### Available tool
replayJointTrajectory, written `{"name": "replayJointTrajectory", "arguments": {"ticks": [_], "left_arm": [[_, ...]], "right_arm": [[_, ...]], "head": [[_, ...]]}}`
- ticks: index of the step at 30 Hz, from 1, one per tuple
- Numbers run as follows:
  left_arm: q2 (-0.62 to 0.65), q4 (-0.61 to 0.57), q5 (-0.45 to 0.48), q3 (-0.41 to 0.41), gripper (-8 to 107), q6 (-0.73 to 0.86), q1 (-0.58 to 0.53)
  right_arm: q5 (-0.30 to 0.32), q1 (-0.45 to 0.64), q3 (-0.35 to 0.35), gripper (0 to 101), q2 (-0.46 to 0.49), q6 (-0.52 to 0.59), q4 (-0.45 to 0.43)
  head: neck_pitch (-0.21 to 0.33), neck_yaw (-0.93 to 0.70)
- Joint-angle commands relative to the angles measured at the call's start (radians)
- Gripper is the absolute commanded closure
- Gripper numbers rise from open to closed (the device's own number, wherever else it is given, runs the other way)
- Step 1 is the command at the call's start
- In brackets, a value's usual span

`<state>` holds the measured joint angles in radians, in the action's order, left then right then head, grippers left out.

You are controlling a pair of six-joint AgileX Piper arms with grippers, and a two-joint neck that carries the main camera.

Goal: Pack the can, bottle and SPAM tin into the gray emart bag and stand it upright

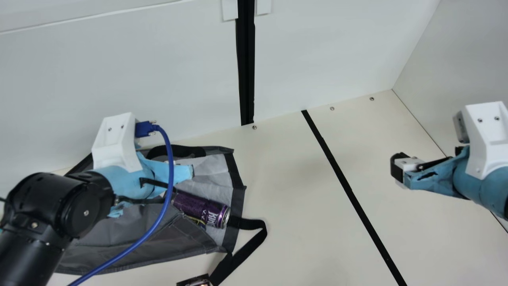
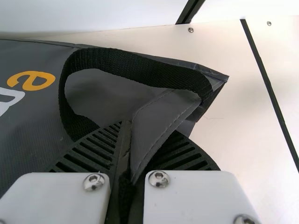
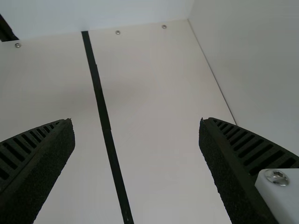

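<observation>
The gray emart bag (image 1: 131, 230) lies on its side at the left of the main view, its mouth facing right. Inside the mouth rests a purple can (image 1: 200, 208), with a yellow-marked item (image 1: 197, 221) partly hidden under it. My left gripper (image 1: 180, 173) is over the bag's upper layer. In the left wrist view, that gripper (image 2: 127, 135) is shut on a fold of the bag (image 2: 159, 116) beside a black handle loop (image 2: 126, 67). My right gripper (image 1: 398, 170) hangs at the right, away from the bag; in the right wrist view the gripper (image 3: 136, 140) is open and empty.
A second strap (image 1: 254, 238) trails from the mouth toward a dark object (image 1: 196, 281) cut off by the bottom edge. Pale walls (image 1: 119, 71) stand behind and at the right. A black line (image 1: 341, 178) crosses the cream table (image 1: 293, 206) between the grippers.
</observation>
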<state>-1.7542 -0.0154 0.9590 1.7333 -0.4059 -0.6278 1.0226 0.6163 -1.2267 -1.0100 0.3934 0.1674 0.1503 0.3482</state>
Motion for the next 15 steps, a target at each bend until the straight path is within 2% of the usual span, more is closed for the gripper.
{"name": "replayJointTrajectory", "arguments": {"ticks": [1, 13, 15], "left_arm": [[0.0, 0.0, 0.0, 0.0, 107, 0.0, 0.0], [0.0, 0.0, 0.0, 0.0, 107, 0.0, 0.0], [0.0, 0.0, 0.0, 0.0, 107, 0.0, 0.0]], "right_arm": [[0.033, -0.002, -0.015, 6, 0.006, -0.044, -0.041], [0.189, -0.026, -0.097, 6, 0.052, -0.176, -0.142], [0.197, -0.03, -0.096, 6, 0.058, -0.194, -0.148]], "head": [[0.024, 0.001], [0.024, 0.001], [0.024, 0.001]]}}
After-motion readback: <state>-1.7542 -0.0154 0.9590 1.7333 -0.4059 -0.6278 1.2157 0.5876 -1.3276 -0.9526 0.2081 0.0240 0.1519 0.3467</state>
